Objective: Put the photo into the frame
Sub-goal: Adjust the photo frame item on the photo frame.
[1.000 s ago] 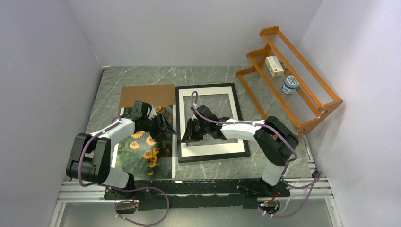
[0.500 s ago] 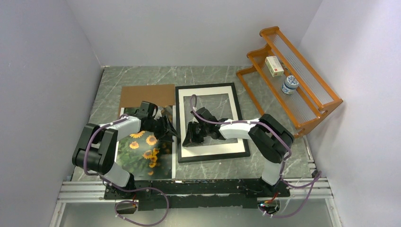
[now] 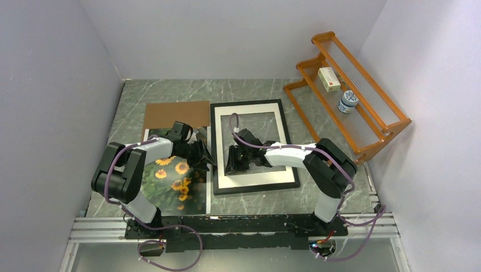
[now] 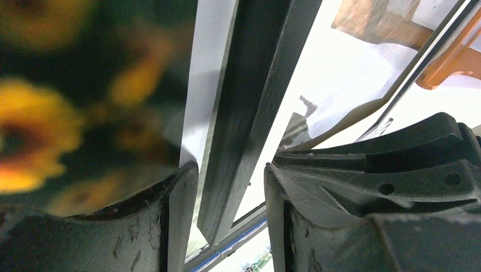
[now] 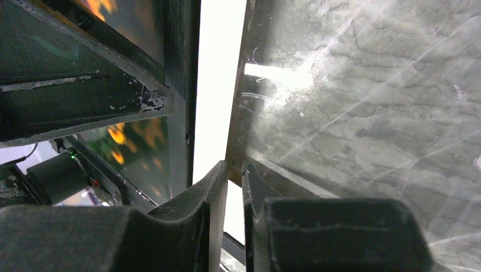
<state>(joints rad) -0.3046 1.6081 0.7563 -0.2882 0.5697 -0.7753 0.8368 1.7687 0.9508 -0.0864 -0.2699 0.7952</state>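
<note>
Straddling fingers, left: the left gripper [image 4: 230, 170] has its two fingers [image 4: 170, 226] one on each side of the black left bar of the frame [image 4: 244, 113]. They are very near it. It cannot be told if they squeeze the bar or hang loose.
Right fingers: the right gripper [image 5: 233, 167] has its fingers [image 5: 210, 192] almost together, with only a thin slit between them. The inner edge of the white mat [image 5: 218, 85] runs down into that slit. It cannot be told if the mat is pinched.
Photo: the photo [image 3: 170, 187] lies flat on the table [image 3: 170, 90], outside the frame, at its 9 o'clock.
Frame: it lies flat in the middle, with the mat on the clear pane [image 3: 261, 124].
Done: the brown backing board [image 3: 173, 115] is off and lies at the frame's 10 o'clock.
Left to do: most of the job, it seems. The photo has yet to go into the frame, and then the board goes back on.
Edges: the photo's right edge is just beside the frame's left bar. The left gripper sits on that seam, near the right gripper.
Room: a wall is close at the photo's 9 o'clock. There is open table at the frame's 12 o'clock, and a strip at its 3 o'clock before the orange rack [image 3: 351, 96].
</note>
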